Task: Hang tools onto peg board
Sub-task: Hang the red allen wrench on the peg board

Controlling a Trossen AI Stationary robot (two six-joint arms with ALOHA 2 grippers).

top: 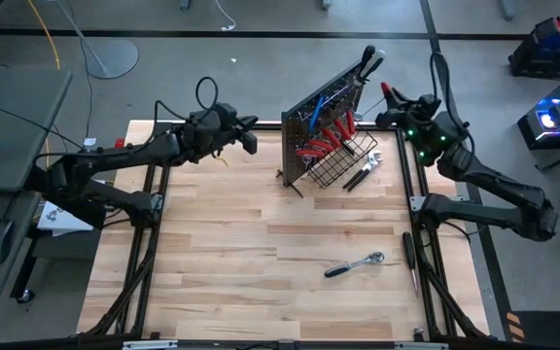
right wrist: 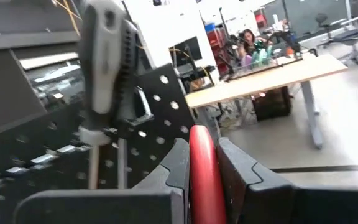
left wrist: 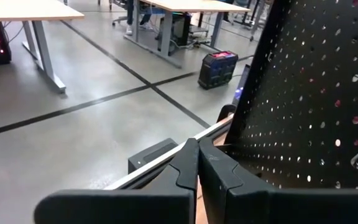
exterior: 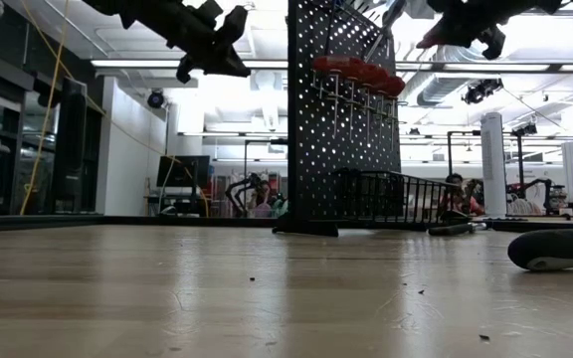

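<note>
High view: right gripper [top: 389, 93] clamped on red-handled screwdriver [right wrist: 202, 168] at top right corner of peg board [top: 311, 131], hanging step underway, needs lowering onto free hook; left gripper [top: 249, 136] closed empty behind board.

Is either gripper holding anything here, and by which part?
The right gripper is shut on a red-handled tool, clamped around its red handle. The left gripper is shut and holds nothing.
</note>
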